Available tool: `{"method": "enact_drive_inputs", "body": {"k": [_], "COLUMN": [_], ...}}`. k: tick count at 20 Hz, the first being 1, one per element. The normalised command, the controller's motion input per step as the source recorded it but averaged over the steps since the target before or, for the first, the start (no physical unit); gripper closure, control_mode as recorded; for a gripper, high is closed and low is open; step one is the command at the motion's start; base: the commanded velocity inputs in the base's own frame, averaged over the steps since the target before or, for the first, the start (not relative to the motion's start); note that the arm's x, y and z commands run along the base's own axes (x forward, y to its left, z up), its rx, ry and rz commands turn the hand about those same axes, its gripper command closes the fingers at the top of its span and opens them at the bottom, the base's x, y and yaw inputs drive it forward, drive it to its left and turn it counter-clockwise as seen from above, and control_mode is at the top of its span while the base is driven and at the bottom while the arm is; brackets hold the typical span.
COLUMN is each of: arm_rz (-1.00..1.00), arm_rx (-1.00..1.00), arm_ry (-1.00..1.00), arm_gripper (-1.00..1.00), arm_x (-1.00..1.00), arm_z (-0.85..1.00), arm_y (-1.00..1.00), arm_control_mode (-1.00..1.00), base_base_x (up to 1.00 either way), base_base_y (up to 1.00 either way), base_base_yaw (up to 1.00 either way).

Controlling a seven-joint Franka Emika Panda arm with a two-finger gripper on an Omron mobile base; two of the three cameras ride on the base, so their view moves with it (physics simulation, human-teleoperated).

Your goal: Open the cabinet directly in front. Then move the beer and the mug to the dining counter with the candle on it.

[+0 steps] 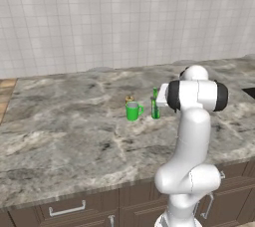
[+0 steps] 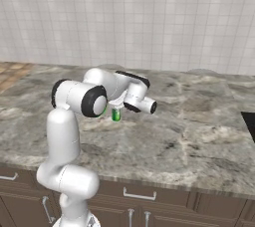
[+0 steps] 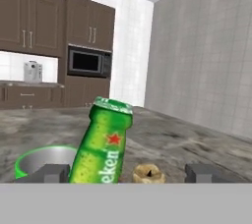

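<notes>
Close-up, beer (image 3: 102,144) tilted between mug (image 3: 44,160) and candle (image 3: 148,173)

Beer (image 1: 155,105) beside mug (image 1: 133,111)

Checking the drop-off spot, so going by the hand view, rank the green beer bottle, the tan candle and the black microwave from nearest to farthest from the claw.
1. Slim green glass beer bottle: between the fingertips of the claw, toward the left one.
2. Stubby yellowish-tan candle: just behind, right of the bottle.
3. Black built-in microwave: far across the room, upper left.
</notes>
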Motion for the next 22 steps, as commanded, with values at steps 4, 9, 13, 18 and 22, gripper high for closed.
{"method": "enact_drive_inputs", "body": {"k": [4, 9, 13, 18, 22], "arm_rz": [0.00, 0.00, 0.00, 0.00, 0.00], "arm_rx": [0.00, 0.00, 0.00, 0.00, 0.00], "arm_ry": [0.00, 0.00, 0.00, 0.00, 0.00], "arm_gripper": [-1.00, -1.00, -1.00, -1.00, -1.00], "arm_x": [-0.18, -0.16, -0.20, -0.16, -0.22], "arm_z": [-0.03, 0.01, 0.21, 0.40, 0.46], "arm_y": [0.00, 0.00, 0.00, 0.00, 0.00], "arm_control_mode": [-1.00, -1.00, -1.00, -1.00, -1.00], "base_base_x": [0.00, 0.00, 0.00, 0.00, 0.00], "base_base_y": [0.00, 0.00, 0.00, 0.00, 0.00], "base_base_yaw": [0.00, 0.00, 0.00, 0.00, 0.00]}}
